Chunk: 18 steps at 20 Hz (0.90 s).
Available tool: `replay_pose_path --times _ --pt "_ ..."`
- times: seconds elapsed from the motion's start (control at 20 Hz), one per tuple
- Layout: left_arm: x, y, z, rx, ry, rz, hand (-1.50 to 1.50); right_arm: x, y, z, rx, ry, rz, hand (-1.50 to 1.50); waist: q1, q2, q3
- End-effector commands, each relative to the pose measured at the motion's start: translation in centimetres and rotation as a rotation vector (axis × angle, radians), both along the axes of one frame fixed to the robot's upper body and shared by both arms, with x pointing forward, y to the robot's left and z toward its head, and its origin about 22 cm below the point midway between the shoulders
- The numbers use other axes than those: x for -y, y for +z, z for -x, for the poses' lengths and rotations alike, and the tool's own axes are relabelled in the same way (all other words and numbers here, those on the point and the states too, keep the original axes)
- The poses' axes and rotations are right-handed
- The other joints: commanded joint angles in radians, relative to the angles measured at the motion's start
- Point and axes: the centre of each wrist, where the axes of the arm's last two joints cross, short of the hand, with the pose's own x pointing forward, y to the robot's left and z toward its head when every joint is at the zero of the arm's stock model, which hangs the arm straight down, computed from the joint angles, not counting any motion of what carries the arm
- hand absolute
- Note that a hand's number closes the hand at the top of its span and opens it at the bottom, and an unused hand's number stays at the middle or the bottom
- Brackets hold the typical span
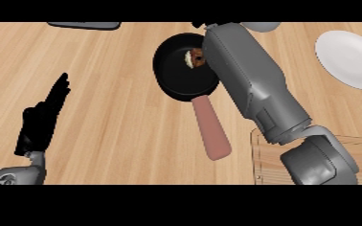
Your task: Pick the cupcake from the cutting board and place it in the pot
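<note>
The cupcake (194,58), brown with a pale top, lies inside the black pot (173,74), close to its right wall. The pot has a reddish handle (212,131) pointing toward me. My right forearm (247,76) stretches from the lower right across the pot's right side and covers part of it. Of my right hand (201,25) only a small dark bit shows past the wrist at the pot's far rim. Whether it touches the cupcake is hidden. My left hand (41,117) rests open at the left, fingers up, away from the pot.
The wooden cutting board (265,160) lies at the lower right, partly under my right elbow. A white plate (343,57) sits at the right edge. A grey flat object (84,25) is at the far left, and a grey round object (263,26) at the far middle.
</note>
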Motion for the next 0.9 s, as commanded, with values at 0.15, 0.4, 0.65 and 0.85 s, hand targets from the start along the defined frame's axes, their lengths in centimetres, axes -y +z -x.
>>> replay_pose_path --times 0.15,0.4,0.65,0.85 --pt "-0.3 0.1 0.6 -0.002 0.007 -0.003 0.00 -0.6 2.0 0.4 0.435 -0.009 -0.191 -1.50 0.000 -0.008 0.001" --pt "-1.3 -0.4 1.3 -0.008 0.010 -0.012 0.00 -1.4 3.5 0.5 0.433 -0.006 -0.299 -1.50 -0.006 -0.022 0.000" --pt "0.3 -1.1 1.0 -0.023 0.009 0.000 0.00 -1.3 1.8 1.3 0.457 0.022 -0.407 -1.50 -0.014 -0.028 0.000" --pt "-2.0 0.4 0.3 -0.039 0.052 -0.005 0.00 -2.4 0.0 3.2 0.461 0.089 -0.442 -1.50 -0.050 -0.042 0.000"
